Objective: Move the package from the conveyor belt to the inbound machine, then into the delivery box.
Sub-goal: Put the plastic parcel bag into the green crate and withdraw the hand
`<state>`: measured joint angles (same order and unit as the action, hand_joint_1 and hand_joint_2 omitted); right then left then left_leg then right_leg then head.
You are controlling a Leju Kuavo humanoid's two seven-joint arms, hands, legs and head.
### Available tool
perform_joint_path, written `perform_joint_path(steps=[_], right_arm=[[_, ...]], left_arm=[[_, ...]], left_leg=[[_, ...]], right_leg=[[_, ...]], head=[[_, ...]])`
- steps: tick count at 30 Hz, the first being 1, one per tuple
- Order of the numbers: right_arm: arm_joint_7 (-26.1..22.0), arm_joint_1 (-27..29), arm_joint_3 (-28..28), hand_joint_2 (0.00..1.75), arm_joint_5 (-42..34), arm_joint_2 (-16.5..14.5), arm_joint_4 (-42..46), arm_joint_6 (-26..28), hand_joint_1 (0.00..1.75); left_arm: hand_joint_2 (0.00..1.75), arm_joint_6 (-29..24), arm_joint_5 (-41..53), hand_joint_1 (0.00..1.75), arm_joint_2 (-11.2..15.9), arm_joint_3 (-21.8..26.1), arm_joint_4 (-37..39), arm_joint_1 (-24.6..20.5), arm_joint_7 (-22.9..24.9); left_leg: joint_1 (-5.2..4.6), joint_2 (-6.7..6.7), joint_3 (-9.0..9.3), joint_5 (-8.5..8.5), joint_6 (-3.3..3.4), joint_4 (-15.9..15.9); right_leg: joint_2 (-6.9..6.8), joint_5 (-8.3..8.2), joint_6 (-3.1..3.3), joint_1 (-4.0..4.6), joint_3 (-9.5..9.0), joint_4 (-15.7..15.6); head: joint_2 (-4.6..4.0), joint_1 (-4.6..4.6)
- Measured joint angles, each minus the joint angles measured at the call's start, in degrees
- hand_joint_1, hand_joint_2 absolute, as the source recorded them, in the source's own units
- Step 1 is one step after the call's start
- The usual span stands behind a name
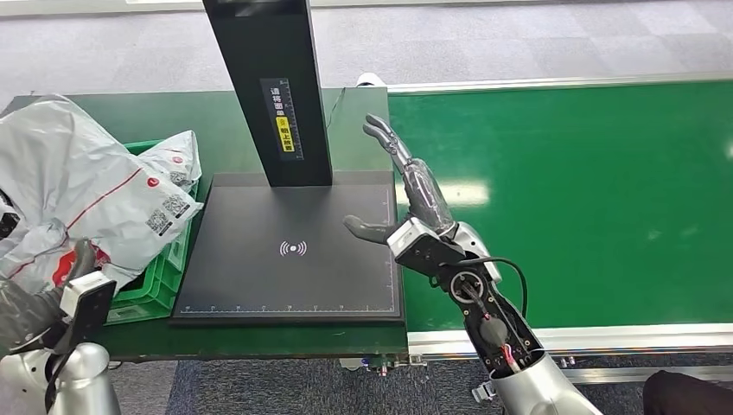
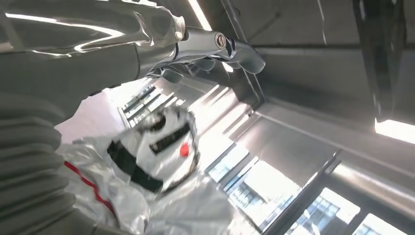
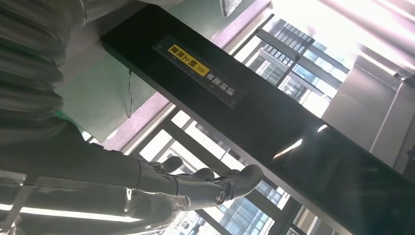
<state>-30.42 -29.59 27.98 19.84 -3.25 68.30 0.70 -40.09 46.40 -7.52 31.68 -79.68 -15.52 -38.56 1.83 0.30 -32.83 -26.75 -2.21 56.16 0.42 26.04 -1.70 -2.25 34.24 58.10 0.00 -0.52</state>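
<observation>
— Right hand?
— Empty, with fingers stretched out straight and apart and thumb stuck out sideways. Hovering at the edge of the inbound machine, over the seam between its black plate and the green conveyor belt. Seen from the right wrist too, fingertips reaching under the machine's dark upright column, the one with the yellow-and-white label.

— Left hand?
— Low and out to the side, well apart from the right hand. Open and empty, beside a big grey package, crumpled, with red lines and printed codes on it. Mostly hidden behind the plastic from the head view; from the left wrist, silvery fingers stretched out above the bag.

— Where exactly is the package?
— Beside that left hand, bulging up and out beyond it, over the green delivery box. Touching the box or not: cannot tell. Off the machine's plate, just beside its edge.

— Anything else near that hand?
— A second, smaller grey parcel lying in the box just past the big one, towards the column. Under the box and machine, a dark green table.

— And on the far side of the right hand?
— Only belt surface, with glare patches.
</observation>
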Motion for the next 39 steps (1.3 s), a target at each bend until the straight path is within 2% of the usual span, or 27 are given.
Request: perform_joint_path(steps=[1,12,18,24,28,30,33,34,35,37,39], right_arm=[[0.0,-0.1,0.0,1.75,-0.1,0.0,-0.1,0.0,0.00],[-0.2,-1.0,0.7,1.75,-0.8,-0.4,-1.6,0.3,0.00],[-0.3,-1.2,0.8,1.75,-1.4,-0.4,-2.1,0.6,0.00],[-0.3,-1.4,0.9,1.75,-1.5,-0.4,-2.4,0.6,0.00],[-0.3,-1.8,1.0,1.75,-1.7,-0.3,-2.8,0.7,0.00],[-0.4,-2.0,1.0,1.75,-1.8,-0.1,-3.0,0.7,0.00],[-0.3,-2.1,1.2,1.75,-1.6,0.3,-3.3,0.2,0.00],[-0.2,-2.1,1.2,1.75,-1.5,0.5,-3.4,-0.1,0.00],[-0.2,-2.1,1.2,1.75,-1.3,0.8,-3.6,-0.4,0.00],[0.0,-2.1,1.3,1.75,-0.9,1.1,-4.0,-1.0,0.00],[0.3,-2.1,1.4,1.75,-0.6,1.4,-4.3,-1.6,0.00]], left_arm=[[1.75,0.0,-0.6,0.00,-0.4,0.0,-1.3,0.3,0.0],[1.75,0.1,-10.8,0.00,-2.9,-2.8,-14.7,3.8,0.0],[1.75,0.1,-13.9,0.00,-2.9,-8.9,-18.2,6.3,0.0],[1.75,0.1,-14.3,0.00,-2.8,-12.3,-19.8,7.5,0.0],[1.75,0.9,-18.9,0.00,-1.4,-19.4,-20.5,9.1,0.0],[1.75,6.2,-26.7,0.00,0.5,-25.2,-19.4,9.6,0.2],[1.75,25.5,-39.8,0.00,3.4,-33.2,-16.7,10.1,2.1],[1.75,31.9,-41.5,0.00,4.1,-35.1,-15.6,10.2,2.7],[1.75,35.8,-41.1,0.00,4.9,-36.6,-14.5,10.3,3.1],[1.75,38.8,-37.0,0.00,6.4,-38.9,-12.4,10.4,3.1],[1.75,39.0,-33.9,0.00,7.4,-40.4,-10.6,10.4,3.0]], left_leg=[[0.00,0.01,-0.01,-0.01,-0.01,0.0],[-0.01,0.00,-0.02,-0.01,-0.01,0.0],[-0.01,-0.01,-0.04,-0.01,0.00,0.0],[0.00,-0.01,-0.03,-0.01,0.00,0.0],[-0.01,-0.01,-0.03,-0.01,0.00,0.0],[-0.01,-0.01,-0.03,-0.02,0.00,0.0],[-0.01,0.01,-0.04,-0.02,0.00,0.0],[-0.01,0.04,-0.04,-0.02,0.00,0.0],[-0.01,0.07,-0.04,-0.02,0.00,0.0],[-0.01,0.07,-0.04,-0.02,0.00,0.0],[-0.01,0.06,-0.04,-0.02,0.00,0.0]], right_leg=[[0.00,0.00,0.00,0.00,0.01,0.0],[0.00,0.00,0.00,-0.01,0.01,0.0],[-0.01,0.00,0.00,-0.01,0.00,0.0],[0.00,0.00,0.00,-0.01,0.02,0.0],[-0.01,0.00,0.00,-0.01,0.04,0.0],[-0.01,0.00,0.00,-0.01,0.04,0.0],[-0.01,0.00,-0.01,-0.02,0.02,0.0],[0.01,0.00,-0.01,-0.02,0.02,0.0],[0.02,-0.01,-0.01,-0.02,0.03,0.0],[0.03,-0.01,-0.01,-0.02,0.05,0.0],[0.03,0.00,-0.01,-0.01,0.06,0.0]], head=[[0.00,-0.01],[0.00,-0.01],[0.00,-0.01],[0.00,-0.01],[0.00,-0.01],[0.00,-0.01],[0.00,-0.02],[0.00,-0.02],[0.00,-0.01],[0.00,0.00],[0.00,0.00]])
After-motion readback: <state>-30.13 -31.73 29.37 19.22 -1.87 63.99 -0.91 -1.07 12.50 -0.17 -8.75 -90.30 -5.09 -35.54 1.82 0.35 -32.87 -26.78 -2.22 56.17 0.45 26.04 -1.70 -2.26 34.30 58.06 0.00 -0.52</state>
